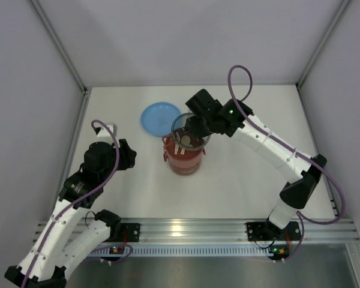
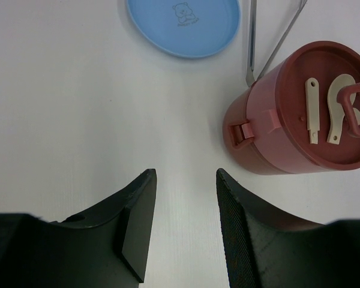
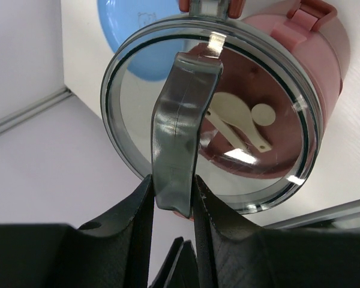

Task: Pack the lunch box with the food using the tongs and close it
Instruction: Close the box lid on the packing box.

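Lunch box stands stacked, apparently packed, the right claw gripping its top lid just above, unseated; left claw open, empty.

left claw parted, empty, hovering low | right claw clamped on top lid, wrist extended

Bright, even light; glare on lid

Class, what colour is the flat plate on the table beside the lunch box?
The plate is light blue with a faint bear outline, clearest in the left wrist view.
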You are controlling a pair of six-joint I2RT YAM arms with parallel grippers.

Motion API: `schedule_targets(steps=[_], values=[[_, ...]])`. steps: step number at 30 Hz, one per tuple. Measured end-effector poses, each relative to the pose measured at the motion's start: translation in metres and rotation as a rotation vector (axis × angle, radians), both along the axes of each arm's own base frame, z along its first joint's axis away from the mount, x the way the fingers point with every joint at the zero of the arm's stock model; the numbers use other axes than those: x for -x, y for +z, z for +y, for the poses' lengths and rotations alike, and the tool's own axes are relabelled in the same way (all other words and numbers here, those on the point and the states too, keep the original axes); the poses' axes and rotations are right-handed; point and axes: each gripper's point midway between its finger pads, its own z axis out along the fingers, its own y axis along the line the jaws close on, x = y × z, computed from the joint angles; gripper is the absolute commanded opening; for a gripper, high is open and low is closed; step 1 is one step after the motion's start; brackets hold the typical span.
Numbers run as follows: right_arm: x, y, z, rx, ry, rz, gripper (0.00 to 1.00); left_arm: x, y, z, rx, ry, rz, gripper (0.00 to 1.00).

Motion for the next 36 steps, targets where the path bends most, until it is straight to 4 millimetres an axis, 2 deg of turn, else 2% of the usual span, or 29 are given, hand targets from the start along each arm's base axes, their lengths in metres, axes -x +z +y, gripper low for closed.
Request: schedule_targets(steps=[10,20,26,36], values=[[0.001,-0.015,-0.004,0.029,-0.059,0.044,0.0,-0.001,0.0,0.001,-0.003,0.011,-0.002,0.5],[0.01,-0.044,0.017,0.1,-0.018,0.099,0.0,0.0,0.0,0.0,0.0,0.01,-0.003,0.5],[0.01,-0.046,0.034,0.102,0.005,0.099,0.0,0.0,0.001,-0.001,0.0,0.014,-0.005,0.5],[0.011,-0.046,0.035,0.105,0.009,0.098,0.0,0.004,0.001,-0.004,-0.007,0.0,-0.008,0.5]])
